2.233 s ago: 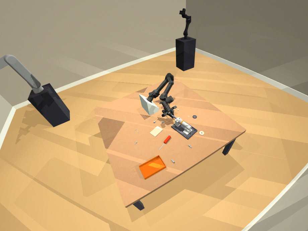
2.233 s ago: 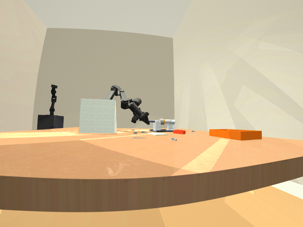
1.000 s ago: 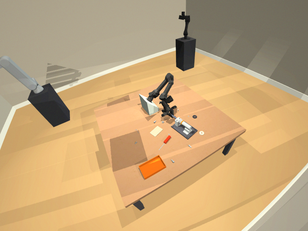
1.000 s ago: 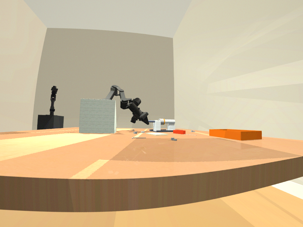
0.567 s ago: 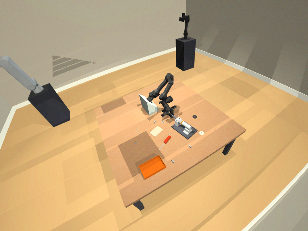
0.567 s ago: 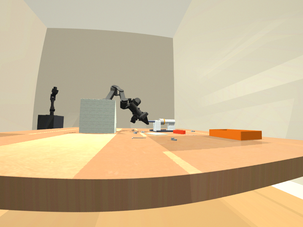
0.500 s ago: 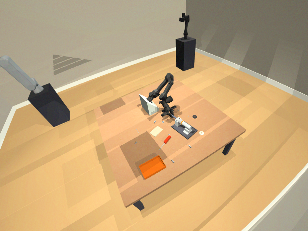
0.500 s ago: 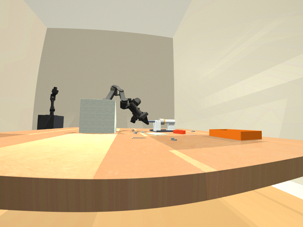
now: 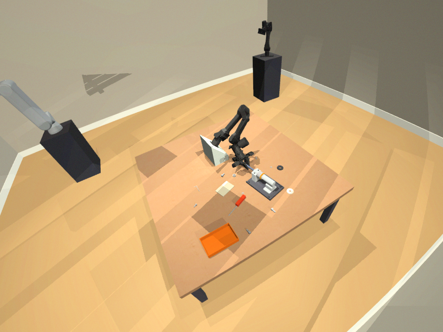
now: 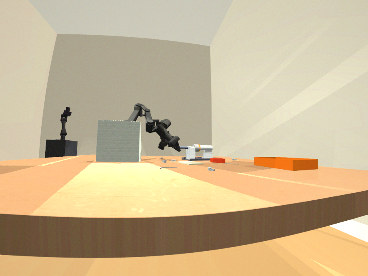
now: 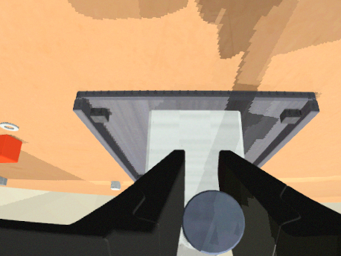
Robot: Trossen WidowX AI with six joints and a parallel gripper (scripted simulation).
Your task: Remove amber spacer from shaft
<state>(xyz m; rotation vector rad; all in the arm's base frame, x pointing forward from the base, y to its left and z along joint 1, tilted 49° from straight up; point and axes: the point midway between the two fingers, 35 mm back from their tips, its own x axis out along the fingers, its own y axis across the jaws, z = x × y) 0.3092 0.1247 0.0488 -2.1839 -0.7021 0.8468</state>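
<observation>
My gripper is shut on the blue-grey shaft, whose round end shows between the fingers in the wrist view. The shaft runs into a white upright block on a dark base plate. Behind that block, the amber spacer is still in line between white ring-like parts and a long white cylinder. The amber spacer is hidden in the wrist view. Gaps along the row are too small to tell.
A pale slanted block stands beside the arm. A red-handled screwdriver, a cream pad, a black ring, a white ring and small screws lie around. An orange tray is farther off.
</observation>
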